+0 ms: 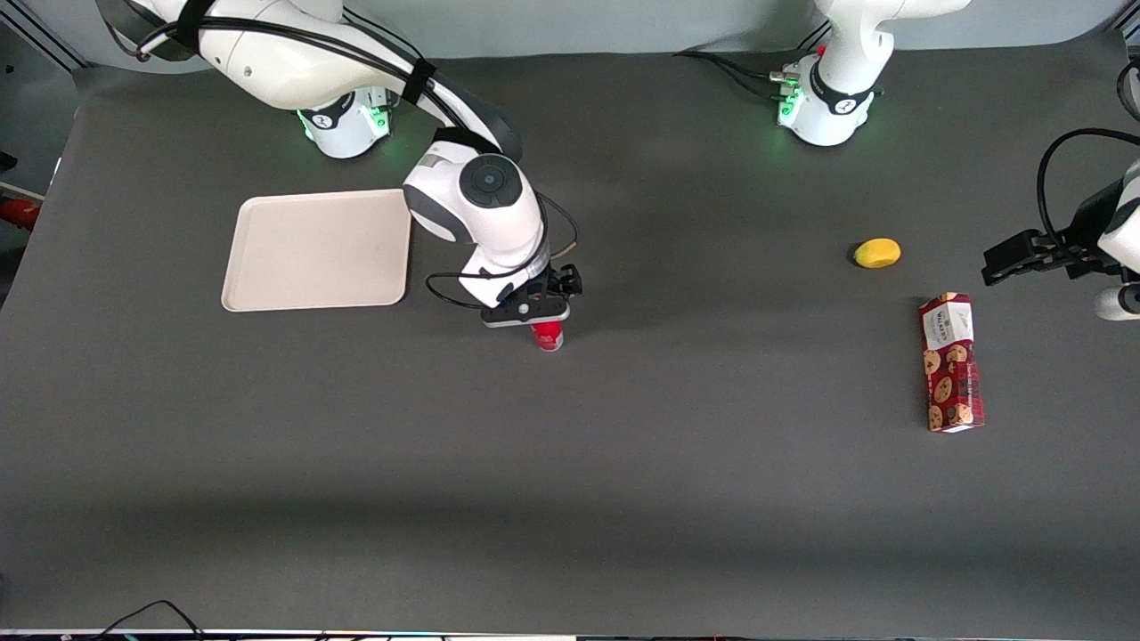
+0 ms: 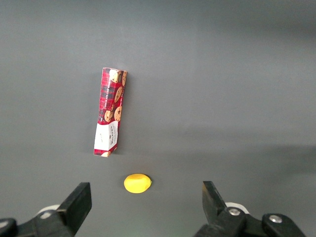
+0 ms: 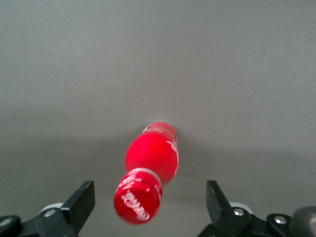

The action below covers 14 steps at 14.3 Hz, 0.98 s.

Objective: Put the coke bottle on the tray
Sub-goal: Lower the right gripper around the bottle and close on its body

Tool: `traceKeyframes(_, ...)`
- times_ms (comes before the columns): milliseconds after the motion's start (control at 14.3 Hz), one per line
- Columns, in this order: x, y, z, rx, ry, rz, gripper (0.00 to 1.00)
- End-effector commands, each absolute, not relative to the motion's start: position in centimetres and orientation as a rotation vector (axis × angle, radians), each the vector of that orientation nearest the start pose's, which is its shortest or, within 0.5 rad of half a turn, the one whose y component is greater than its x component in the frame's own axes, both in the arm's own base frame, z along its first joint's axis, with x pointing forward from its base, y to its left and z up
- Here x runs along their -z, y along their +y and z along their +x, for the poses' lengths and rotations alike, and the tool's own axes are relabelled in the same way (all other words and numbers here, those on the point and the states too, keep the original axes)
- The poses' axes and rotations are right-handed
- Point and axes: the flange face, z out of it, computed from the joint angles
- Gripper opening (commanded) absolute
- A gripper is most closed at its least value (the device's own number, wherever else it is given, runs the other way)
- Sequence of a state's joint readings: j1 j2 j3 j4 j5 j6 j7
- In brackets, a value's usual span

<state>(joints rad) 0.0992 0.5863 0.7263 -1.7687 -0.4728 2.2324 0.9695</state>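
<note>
Right gripper (image 3: 148,202) hangs directly over the coke bottle (image 3: 150,160), jaws spread wide with the cap between them, gripping nothing yet. Bottle stands upright on the table just below. It sits roughly centred between the fingers, so neither finger is clearly set to reach it first on closing and tip this slim thing over. Tray (image 1: 316,250) waits nearby, toward the working arm's base.

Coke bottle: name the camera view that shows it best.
The right wrist view: the coke bottle stands upright, cap to base visible, between the open end effector's fingers. The front view shows only its lower part under the end effector. The left wrist view misses it.
</note>
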Motion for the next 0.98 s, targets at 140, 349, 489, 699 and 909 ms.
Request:
traceKeyframes(140,-28.8,44.9,50.1,0.068,-0.113,-3.098,1.00)
traceKeyframes(349,-28.9,45.0,50.0,0.067,-0.094,-3.098,1.00)
traceKeyframes(489,-29.0,45.1,50.0,0.068,-0.092,-3.096,1.00)
traceKeyframes(699,-29.1,45.1,50.1,0.071,-0.089,-3.097,0.86)
traceKeyframes(909,-29.3,45.6,49.6,0.075,-0.100,-3.100,0.34)
